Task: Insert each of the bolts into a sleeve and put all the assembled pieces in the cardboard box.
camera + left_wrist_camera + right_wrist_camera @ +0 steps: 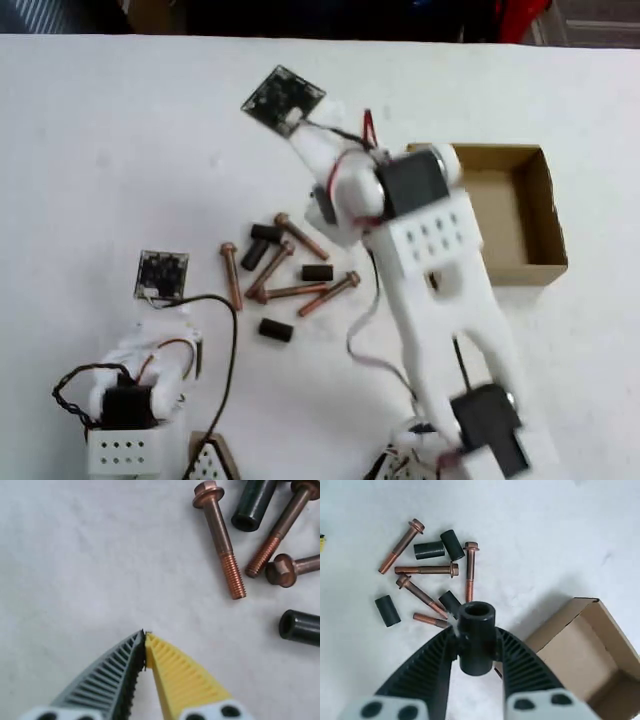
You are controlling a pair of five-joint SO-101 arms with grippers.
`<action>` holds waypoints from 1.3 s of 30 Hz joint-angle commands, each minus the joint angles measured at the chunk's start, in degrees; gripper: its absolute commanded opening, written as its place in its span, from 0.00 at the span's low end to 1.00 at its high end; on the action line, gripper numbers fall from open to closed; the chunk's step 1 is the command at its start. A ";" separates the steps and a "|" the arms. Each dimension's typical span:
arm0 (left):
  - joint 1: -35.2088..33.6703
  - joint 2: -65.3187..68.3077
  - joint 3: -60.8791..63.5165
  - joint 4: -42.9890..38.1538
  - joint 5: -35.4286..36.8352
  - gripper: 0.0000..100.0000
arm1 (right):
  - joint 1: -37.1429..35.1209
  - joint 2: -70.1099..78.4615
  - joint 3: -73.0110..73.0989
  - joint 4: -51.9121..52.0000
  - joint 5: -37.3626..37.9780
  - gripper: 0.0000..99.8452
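Note:
My right gripper [476, 632] is shut on a black sleeve [477, 650], held upright with its bore facing the camera, above the table between the parts pile and the cardboard box [580, 652]. Several copper bolts [427, 570] and black sleeves [429, 550] lie scattered beyond it. From above, the right arm [430, 250] stretches over the table centre beside the box [552, 215]. My left gripper [145, 636] is shut and holds nothing, low over bare table, a short way from three bolts [220, 540] and two sleeves [300, 627].
The bolts [290, 292] and loose sleeves [275, 330] cluster in the table's middle, left of the right arm. The left arm [125, 400] sits folded at the near left corner with cables trailing. Bare white table spreads at the far left and back.

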 commanded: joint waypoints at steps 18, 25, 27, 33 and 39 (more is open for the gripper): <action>-0.13 -0.57 -0.18 0.53 -0.18 0.02 | 4.26 -56.84 55.91 -22.81 -6.59 0.02; -0.13 -0.57 -0.18 0.53 -0.18 0.02 | 4.18 -60.18 65.32 -28.70 -11.34 0.02; -0.13 -0.57 -0.18 0.53 -0.18 0.02 | 4.18 -61.23 68.13 -31.34 -13.10 0.02; -0.13 -0.57 -0.18 0.53 -0.26 0.02 | 4.09 -67.91 77.10 -37.67 -14.33 0.02; -0.13 -0.57 -0.18 0.53 -0.26 0.02 | 4.18 -76.70 83.43 -38.64 -13.80 0.02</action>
